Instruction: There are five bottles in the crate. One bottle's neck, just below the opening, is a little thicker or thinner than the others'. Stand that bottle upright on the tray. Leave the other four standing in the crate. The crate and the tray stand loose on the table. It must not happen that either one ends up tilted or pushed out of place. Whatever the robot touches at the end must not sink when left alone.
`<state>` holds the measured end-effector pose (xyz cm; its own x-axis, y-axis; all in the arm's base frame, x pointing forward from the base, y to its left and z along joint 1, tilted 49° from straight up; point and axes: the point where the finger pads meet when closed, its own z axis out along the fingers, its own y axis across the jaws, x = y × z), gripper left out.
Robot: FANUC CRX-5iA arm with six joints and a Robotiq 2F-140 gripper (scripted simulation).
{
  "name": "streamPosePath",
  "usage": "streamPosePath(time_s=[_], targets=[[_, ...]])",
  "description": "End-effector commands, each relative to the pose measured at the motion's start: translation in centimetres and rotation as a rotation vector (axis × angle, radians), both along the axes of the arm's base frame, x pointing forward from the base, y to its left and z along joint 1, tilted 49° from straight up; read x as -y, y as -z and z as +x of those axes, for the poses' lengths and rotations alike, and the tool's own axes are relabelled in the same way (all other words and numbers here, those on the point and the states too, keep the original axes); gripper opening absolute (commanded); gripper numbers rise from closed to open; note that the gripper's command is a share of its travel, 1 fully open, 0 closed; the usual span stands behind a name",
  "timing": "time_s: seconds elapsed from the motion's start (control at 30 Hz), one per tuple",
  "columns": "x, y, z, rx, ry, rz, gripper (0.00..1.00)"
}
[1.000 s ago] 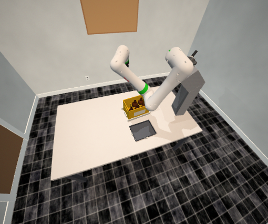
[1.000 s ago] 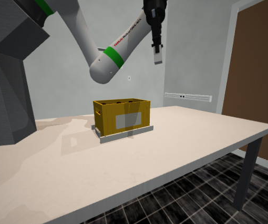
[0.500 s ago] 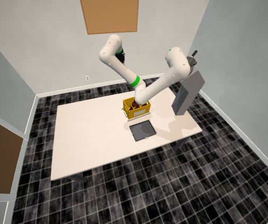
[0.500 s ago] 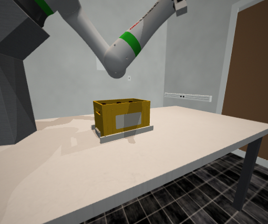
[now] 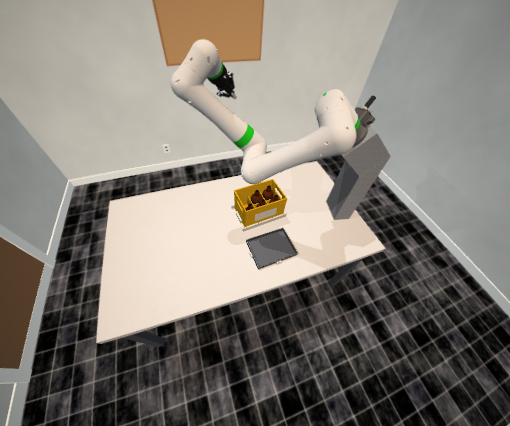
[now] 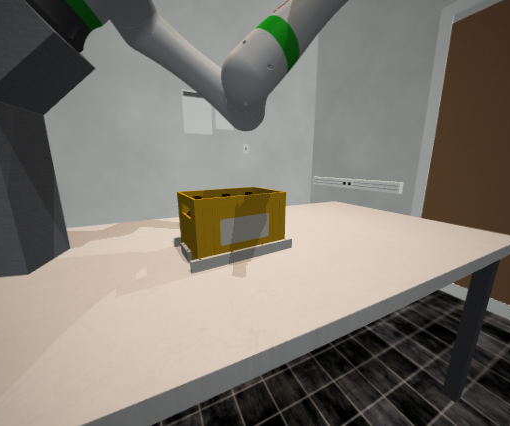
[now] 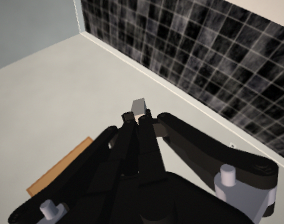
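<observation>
The yellow crate [image 5: 260,201] stands on the table, with several brown bottles [image 5: 263,196] upright in it. In the exterior view the crate [image 6: 232,221] shows only the dark bottle tops [image 6: 225,195] at its rim. The flat grey tray [image 5: 271,248] lies on the table just in front of the crate and holds nothing; the crate hides it in the exterior view. My gripper [image 5: 227,87] is high above the table, far from the crate, and points toward the back wall. Its fingers [image 7: 138,112] are shut and hold nothing. I cannot tell the neck widths apart.
The arm's grey pedestal [image 5: 357,175] stands at the table's right edge. The arm's elbow [image 5: 256,165] hangs above the crate. An orange panel [image 5: 208,27] is on the back wall. The wrist view shows wall, baseboard and tiled floor.
</observation>
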<state>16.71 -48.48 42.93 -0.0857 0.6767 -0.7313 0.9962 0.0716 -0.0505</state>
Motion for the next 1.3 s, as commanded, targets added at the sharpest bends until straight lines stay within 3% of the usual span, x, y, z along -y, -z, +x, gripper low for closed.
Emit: streamPosePath(time_s=[0.0, 0.43, 0.5, 0.53, 1.0, 1.07, 1.1, 1.27], targets=[[-0.3, -2.6, -3.4, -0.031, 0.057, 0.003, 0.1], [-3.4, -9.7, -13.4, -0.119, 0.223, 0.028, 0.1], [-3.4, -9.7, -13.4, -0.119, 0.223, 0.028, 0.1], [-4.6, -11.2, -15.6, -0.137, 0.26, 0.036, 0.1], [-11.6, -17.7, -24.9, -0.22, 0.428, 0.089, 0.1], [-11.6, -17.7, -24.9, -0.22, 0.428, 0.089, 0.1], [-13.4, -19.0, -26.7, -0.236, 0.463, 0.103, 0.1], [-16.6, -20.9, -29.4, -0.261, 0.518, 0.127, 0.1]])
